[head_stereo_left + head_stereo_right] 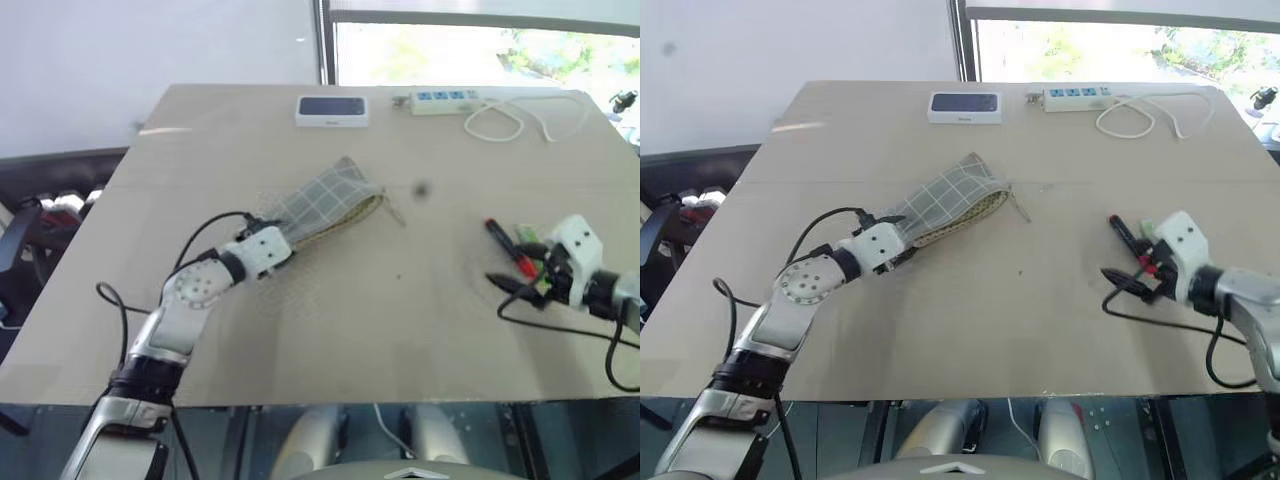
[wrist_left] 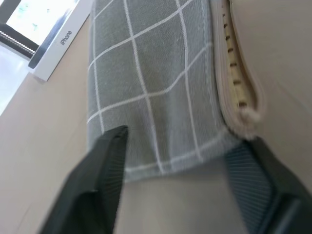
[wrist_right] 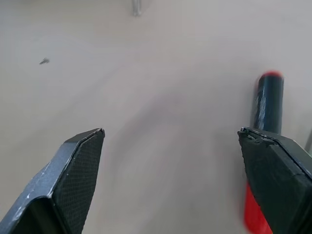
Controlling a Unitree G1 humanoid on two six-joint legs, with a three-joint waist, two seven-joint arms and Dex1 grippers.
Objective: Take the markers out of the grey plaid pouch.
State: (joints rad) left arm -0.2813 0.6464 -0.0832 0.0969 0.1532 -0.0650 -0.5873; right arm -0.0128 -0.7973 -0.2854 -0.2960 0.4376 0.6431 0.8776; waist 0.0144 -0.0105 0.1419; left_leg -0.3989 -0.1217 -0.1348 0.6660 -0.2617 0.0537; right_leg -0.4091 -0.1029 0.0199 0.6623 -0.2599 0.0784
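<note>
The grey plaid pouch (image 1: 328,205) lies flat on the table (image 1: 420,330), its zipper edge facing right. My left gripper (image 1: 287,243) is at the pouch's near end. In the left wrist view its fingers (image 2: 105,165) stand open on either side of that end of the pouch (image 2: 161,83), gripping nothing. A red marker with a dark end (image 1: 505,246) lies on the table at the right, with a green marker (image 1: 528,236) beside it, partly hidden. My right gripper (image 3: 170,134) is open and empty just beside the red marker (image 3: 267,105).
A white box with a dark top (image 1: 332,109) and a power strip (image 1: 445,99) with a looped white cable (image 1: 510,125) sit at the table's far edge. The pouch's zipper pull (image 1: 396,213) sticks out to the right.
</note>
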